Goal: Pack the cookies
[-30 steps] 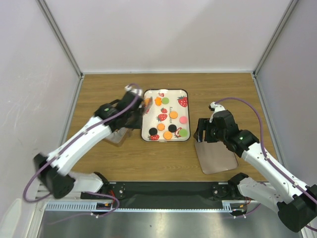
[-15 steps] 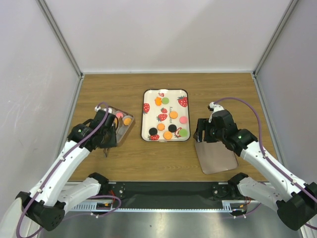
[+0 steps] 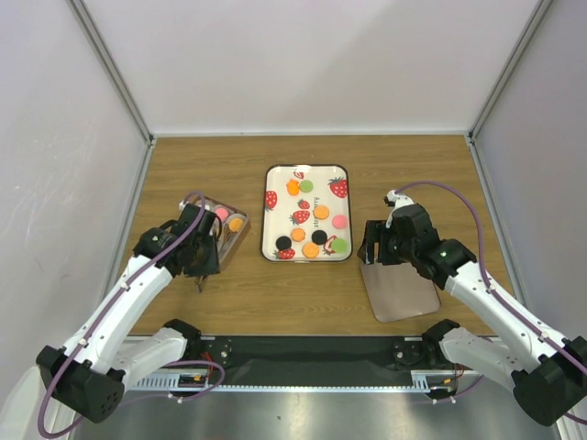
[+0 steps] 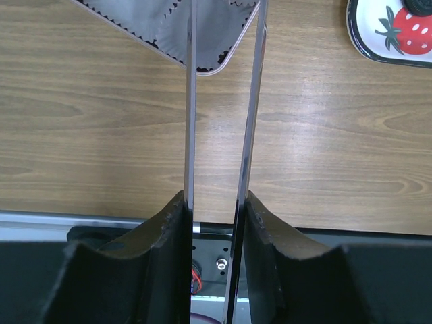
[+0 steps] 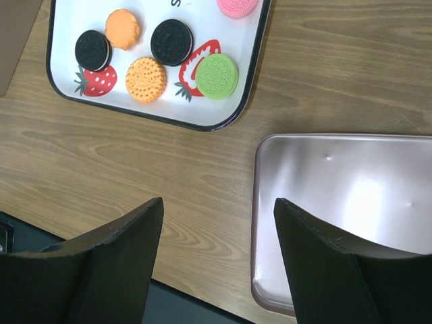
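Several cookies [image 3: 311,249] in orange, pink, green and black lie on a white strawberry-print tray [image 3: 269,223]. The right wrist view shows a green one [image 5: 216,75], black ones [image 5: 169,42] and orange ones [image 5: 146,79]. A clear container [image 3: 235,240] left of the tray holds a pink cookie [image 3: 221,213] and an orange one [image 3: 236,223]. My left gripper [image 3: 200,263] is shut on thin metal tongs [image 4: 190,101], whose tips point at the container [image 4: 216,40]. My right gripper [image 3: 371,247] is open and empty, above the table between the tray and a pinkish metal lid [image 5: 351,216].
The pinkish lid [image 3: 399,291] lies flat at the near right. The tray's corner shows in the left wrist view [image 4: 358,40]. White walls enclose the table on three sides. The arm bases and a black rail run along the near edge.
My left arm has swung back from the tray's left edge to the container and lowered beside it with the tongs. An orange cookie now shows in the container. The right arm has not moved.
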Controlling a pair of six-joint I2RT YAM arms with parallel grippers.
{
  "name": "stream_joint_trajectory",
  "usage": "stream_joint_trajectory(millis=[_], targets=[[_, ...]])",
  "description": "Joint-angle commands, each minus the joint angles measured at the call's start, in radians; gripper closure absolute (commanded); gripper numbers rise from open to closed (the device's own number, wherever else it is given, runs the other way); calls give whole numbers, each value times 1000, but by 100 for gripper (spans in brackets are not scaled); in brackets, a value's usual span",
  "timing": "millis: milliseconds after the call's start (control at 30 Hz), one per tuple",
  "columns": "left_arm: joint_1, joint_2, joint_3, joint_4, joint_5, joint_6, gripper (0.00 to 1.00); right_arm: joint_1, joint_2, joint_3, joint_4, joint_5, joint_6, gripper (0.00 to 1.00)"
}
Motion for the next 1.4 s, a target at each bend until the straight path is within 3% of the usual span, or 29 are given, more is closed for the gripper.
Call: stream_joint_trajectory(millis=[0, 1367], targets=[[13, 0, -15, 41, 29, -19, 60, 5, -17, -2, 22, -6, 1, 27], [14, 3, -37, 63, 51, -17, 54, 13, -29, 0, 22, 1, 1, 27]])
